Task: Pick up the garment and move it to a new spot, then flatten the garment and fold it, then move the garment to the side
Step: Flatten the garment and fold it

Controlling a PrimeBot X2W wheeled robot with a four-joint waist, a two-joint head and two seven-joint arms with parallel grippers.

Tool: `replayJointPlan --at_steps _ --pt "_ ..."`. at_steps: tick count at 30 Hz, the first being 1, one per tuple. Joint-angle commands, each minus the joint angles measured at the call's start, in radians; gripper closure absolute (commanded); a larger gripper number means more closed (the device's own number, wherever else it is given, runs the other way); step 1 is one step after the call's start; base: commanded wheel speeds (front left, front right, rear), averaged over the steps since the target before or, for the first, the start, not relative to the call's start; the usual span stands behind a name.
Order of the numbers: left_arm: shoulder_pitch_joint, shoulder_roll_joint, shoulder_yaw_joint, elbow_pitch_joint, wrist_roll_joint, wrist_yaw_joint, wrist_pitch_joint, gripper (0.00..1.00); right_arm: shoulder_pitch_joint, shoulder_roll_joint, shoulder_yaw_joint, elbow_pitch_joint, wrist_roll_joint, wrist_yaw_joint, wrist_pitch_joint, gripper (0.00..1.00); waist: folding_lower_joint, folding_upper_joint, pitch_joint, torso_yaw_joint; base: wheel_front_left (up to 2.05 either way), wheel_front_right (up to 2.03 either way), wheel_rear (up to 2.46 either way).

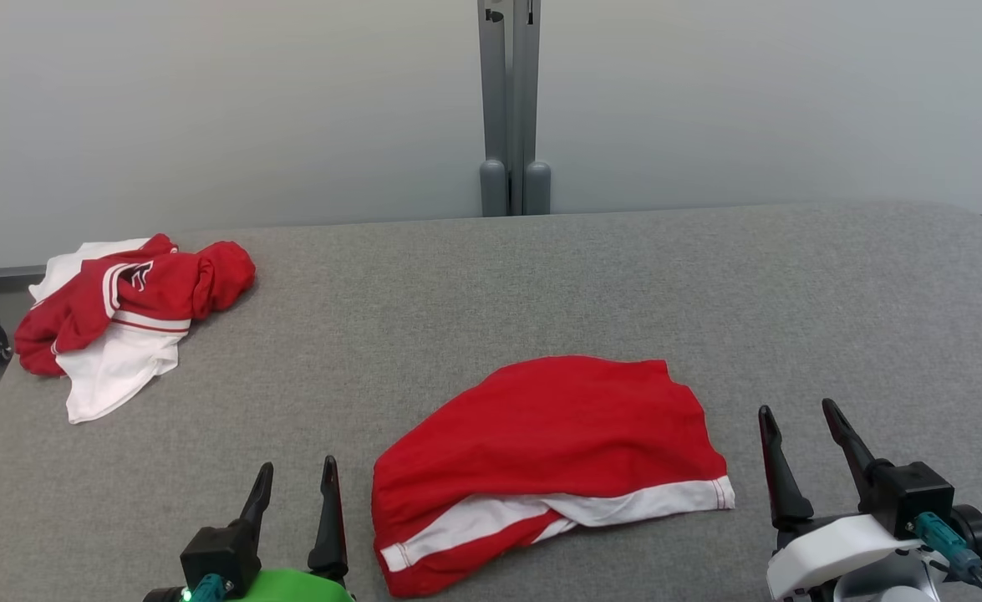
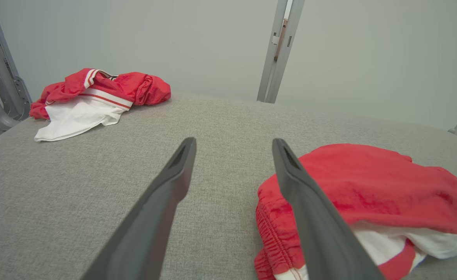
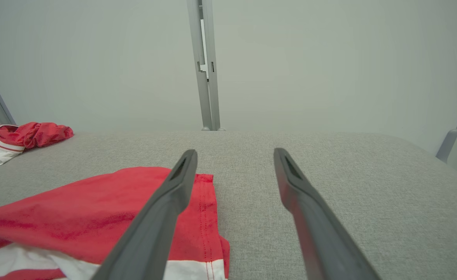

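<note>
While red garment (image 1: 541, 460) lies folded, left gripper (image 1: 298, 464), right gripper (image 1: 796, 407) spread empty; emblem (image 1: 138, 274) on far garment (image 1: 165, 294) illegible.

Garment (image 3: 76, 210) just above bottom edge

You've got the shorts (image 1: 553, 435) on the table (image 1: 541, 284), lower centre of the head view. The left gripper (image 1: 298, 464) is just beside them at lower left, the right gripper (image 1: 796, 407) at lower right. Well apart at the table's left edge lies a crumpled garment (image 1: 135, 305). A post (image 1: 509, 100) stands behind the table, top centre.
</note>
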Motion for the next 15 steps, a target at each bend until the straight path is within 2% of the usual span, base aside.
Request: replayJointPlan --at_steps 1,6,15 --pt "0.009 -0.001 0.009 0.004 0.005 -0.008 0.000 0.00 -0.008 -0.003 -0.002 0.005 0.004 -0.001 -0.003 0.00 0.0000 0.0000 0.001 0.001 0.00 0.00 0.00" --pt "0.002 -0.004 0.014 0.009 0.017 -0.021 0.000 0.00 -0.002 -0.003 -0.008 0.064 -0.028 -0.001 -0.003 0.00 0.0000 0.0000 0.006 0.005 0.00 0.00 0.00" --pt "-0.018 -0.005 -0.015 0.014 0.007 -0.019 0.000 0.00 -0.094 -0.003 -0.004 0.368 -0.155 -0.001 0.002 0.00 0.0000 0.0000 0.042 0.048 0.00 0.00 0.00"
